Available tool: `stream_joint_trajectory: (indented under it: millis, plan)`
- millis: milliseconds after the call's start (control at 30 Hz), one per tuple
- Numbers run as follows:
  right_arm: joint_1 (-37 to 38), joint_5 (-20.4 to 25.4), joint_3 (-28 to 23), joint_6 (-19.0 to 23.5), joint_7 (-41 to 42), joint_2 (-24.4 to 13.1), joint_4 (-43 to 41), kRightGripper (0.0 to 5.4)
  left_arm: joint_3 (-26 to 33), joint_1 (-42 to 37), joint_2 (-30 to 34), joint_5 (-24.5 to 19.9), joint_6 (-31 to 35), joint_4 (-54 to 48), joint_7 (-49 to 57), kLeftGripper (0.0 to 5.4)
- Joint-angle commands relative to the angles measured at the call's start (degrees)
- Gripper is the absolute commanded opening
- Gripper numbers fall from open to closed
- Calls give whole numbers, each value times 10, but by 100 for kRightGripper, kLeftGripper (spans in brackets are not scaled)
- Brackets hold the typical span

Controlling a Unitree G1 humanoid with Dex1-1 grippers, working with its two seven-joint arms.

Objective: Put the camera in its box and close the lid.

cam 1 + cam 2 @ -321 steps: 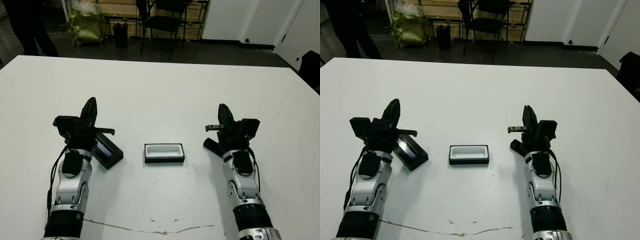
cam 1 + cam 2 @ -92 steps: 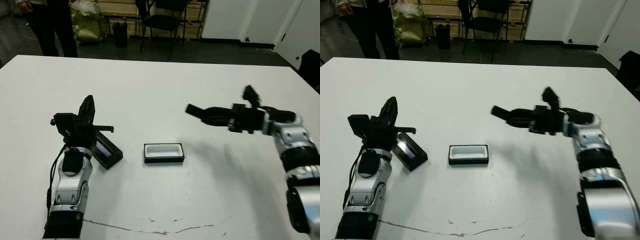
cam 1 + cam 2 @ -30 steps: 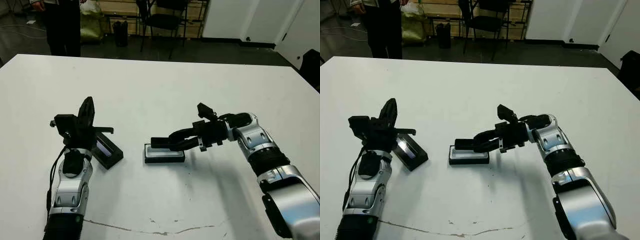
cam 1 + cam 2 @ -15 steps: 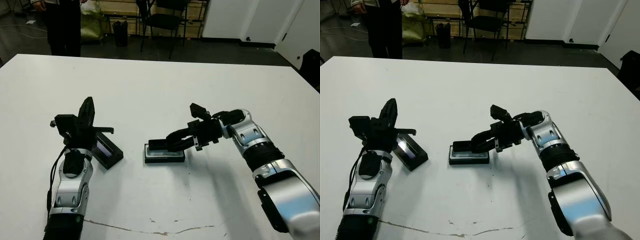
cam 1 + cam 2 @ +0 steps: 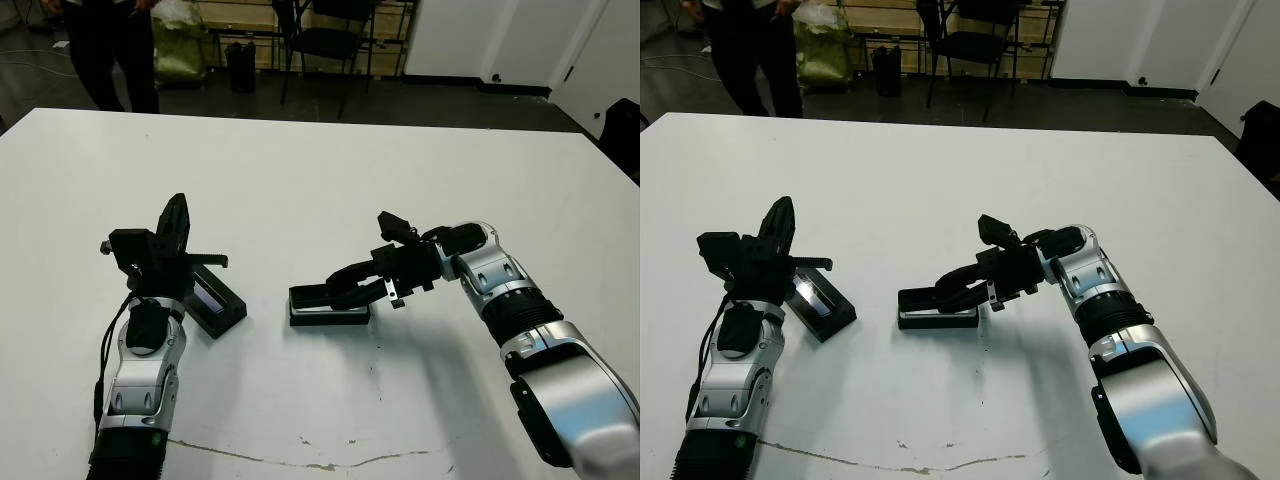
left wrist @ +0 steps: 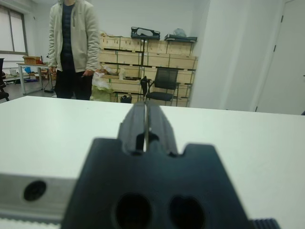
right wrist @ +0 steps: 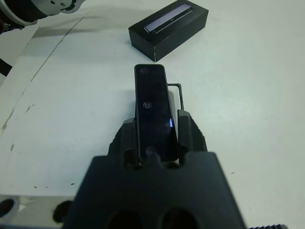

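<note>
The left gripper (image 5: 178, 225) of two black fingers stands above the white table (image 5: 320, 160), towards its left edge and the near side, on a silver and black arm that rises from the near edge. Its fingers (image 6: 145, 125) are pressed together with only a hairline seam between them, and they hold nothing. Just beside this gripper, on its right, the flat black rectangular lid (image 5: 213, 298) with a long narrow bluish-grey strip along its top lies on the table, turned at an angle to the near edge.

Near the middle of the table, closer to the near edge than the far one, sits the shallow black rectangular box (image 5: 329, 311) with a white lining, well apart from the lid. The small slim black rectangular camera (image 7: 153, 109) is over the box and lies along it, covering most of the white lining; whether it already rests inside cannot be told. The right gripper (image 5: 335, 290) reaches in from the right with its two black fingers (image 7: 188, 131) clamped on the camera's long sides, one on each side, the camera's far end sticking out beyond them. The right arm stretches back towards the table's right edge.

Beyond the far left corner of the table a person (image 6: 74, 47) in a pale jacket and dark trousers stands on the floor.
</note>
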Motion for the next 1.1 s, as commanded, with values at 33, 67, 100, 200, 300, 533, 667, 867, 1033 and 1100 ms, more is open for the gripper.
stream_joint_trajectory:
  millis: [33, 67, 100, 200, 300, 533, 667, 867, 1033, 1100]
  plan:
    - [5, -7, 1, 12, -5, -6, 8, 67, 0, 8, 0, 5, 8, 3, 4, 0]
    - [7, -4, -2, 8, -2, -7, 7, 67, 0, 7, 0, 4, 7, 4, 3, 0]
    - [9, -2, -3, 11, -1, -8, 3, 67, 1, 8, 0, 3, 9, 4, 4, 0]
    - [13, -4, -2, 16, -6, -14, -13, 67, 1, 9, -2, 1, 15, -1, 6, 0]
    - [13, -9, 1, 26, -14, -16, -15, 67, 0, 9, -2, 3, 20, -4, 9, 0]
    - [22, -15, 4, 51, -25, -25, -56, 67, -1, 9, -1, 7, 21, -7, 10, 0]
    - [24, -9, 2, 61, -23, -28, -65, 67, -1, 9, 0, 8, 20, -5, 11, 0]
    - [34, -16, 9, 58, -37, -39, -100, 67, 0, 9, 2, 6, 8, 3, 6, 0]
    - [36, -30, 19, 59, -49, -47, -112, 67, 1, 10, 0, 1, 15, -3, 7, 0]
    - [38, -30, 19, 36, -51, -47, -107, 67, 1, 11, 0, 0, 20, -7, 7, 0]
